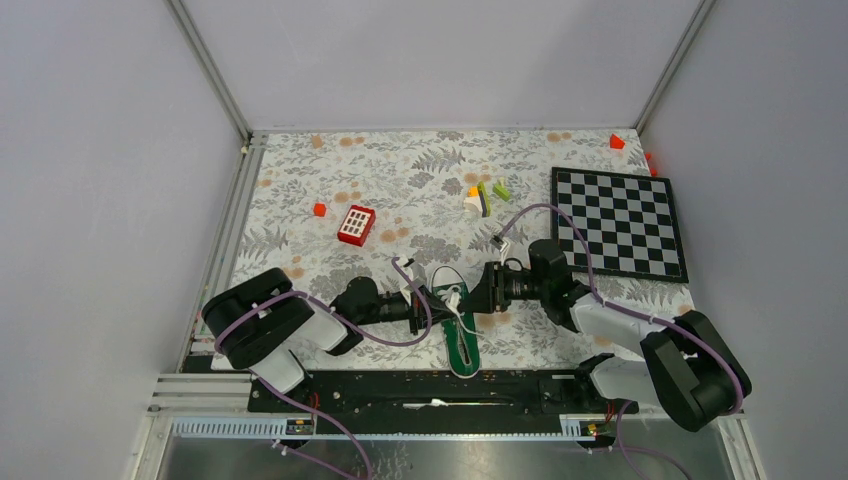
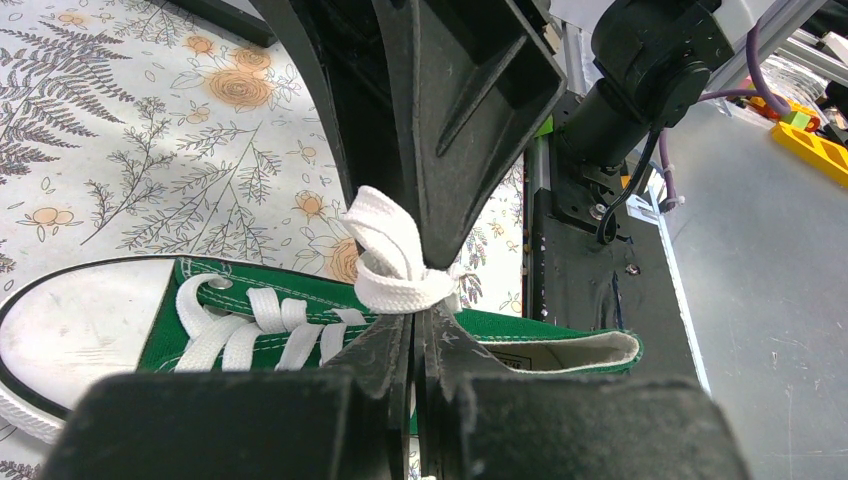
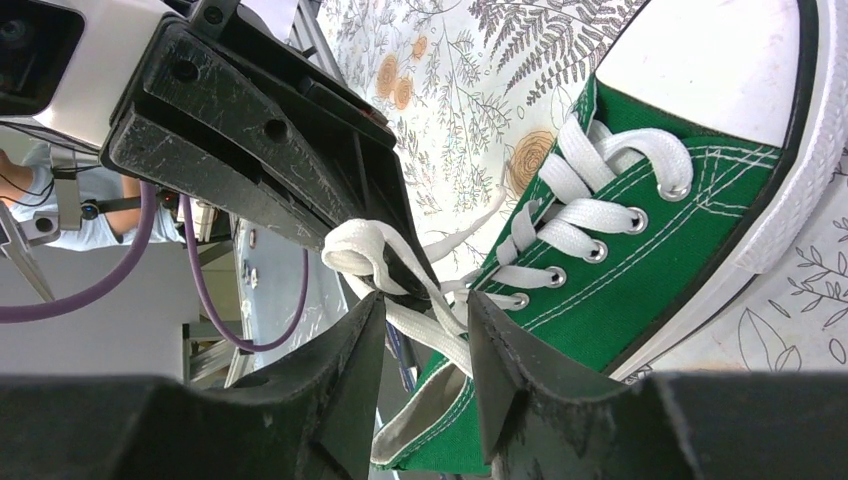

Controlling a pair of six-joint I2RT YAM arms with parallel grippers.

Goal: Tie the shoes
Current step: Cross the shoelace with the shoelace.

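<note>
- one green sneaker [image 1: 462, 338] lies on the floral tablecloth [image 1: 400, 170] near the front rail, between the two arms, with its toe pointing away from their bases.
- left gripper [image 2: 415, 325]: jaws pressed together, pinching a loop of white lace [image 2: 395, 285] above the shoe's tongue.
- right gripper [image 3: 425, 300]: jaws part-way apart, a lace strand running through the gap, tips just beside the left gripper's.
- checkerboard [image 1: 620, 222] lies well apart, far right.

No writing, brand, number or sign can be read in any view. The white squares on the small red block [image 1: 356, 225] are too small to tell whether they carry marks. The green canvas sneaker [image 3: 650, 280] shows only stitching and metal eyelets on its visible side.
</note>
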